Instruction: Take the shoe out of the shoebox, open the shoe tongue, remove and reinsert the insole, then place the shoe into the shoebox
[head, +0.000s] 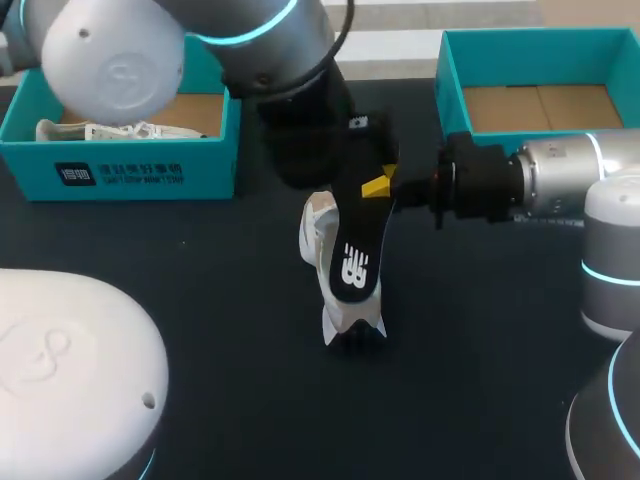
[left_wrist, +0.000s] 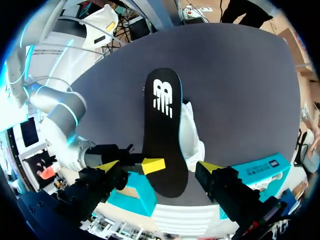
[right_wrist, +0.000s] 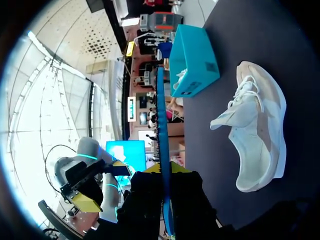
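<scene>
furniture: one table (head: 480, 350) | top: dark grey, matte, plain, flat | light: even, diffuse, soft

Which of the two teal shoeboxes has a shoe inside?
The shoebox on the left side: a white shoe lies in it. The right shoebox shows only its bare cardboard bottom.

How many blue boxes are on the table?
2. One teal cardboard shoebox sits back left, holding a white shoe; the other teal shoebox sits back right, showing only bare cardboard.

Robotics lab, left arm (head: 250, 40), right arm (head: 560, 180), black table (head: 200, 260), teal shoebox (head: 200, 165)
</scene>
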